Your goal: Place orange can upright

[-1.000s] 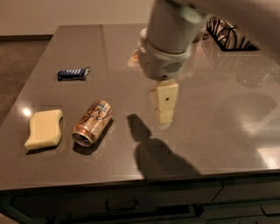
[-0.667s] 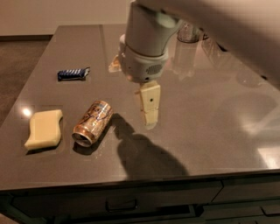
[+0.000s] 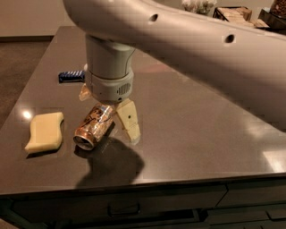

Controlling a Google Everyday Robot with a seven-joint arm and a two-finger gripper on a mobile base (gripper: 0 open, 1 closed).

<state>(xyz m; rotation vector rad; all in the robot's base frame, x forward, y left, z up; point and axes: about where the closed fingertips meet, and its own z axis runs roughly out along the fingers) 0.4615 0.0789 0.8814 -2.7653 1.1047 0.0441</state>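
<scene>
The orange can (image 3: 93, 128) lies on its side on the dark table (image 3: 192, 134), near the front left, with its silver open end facing the front edge. My gripper (image 3: 107, 112) hangs from the big pale arm right over the can's far end. It is open. One cream finger (image 3: 128, 120) stands just right of the can, its tip still well above the table. The other finger (image 3: 84, 93) shows only partly, to the left behind the can. The can's far end is partly hidden by the wrist.
A yellow sponge (image 3: 44, 131) lies left of the can. A small blue packet (image 3: 71, 76) lies farther back on the left. A basket (image 3: 236, 13) and white tufts (image 3: 196, 5) stand at the back right. The table's front edge (image 3: 143, 181) is close.
The arm has swung left and down, from the table's middle to right over the can. The can, sponge and packet have not moved.
</scene>
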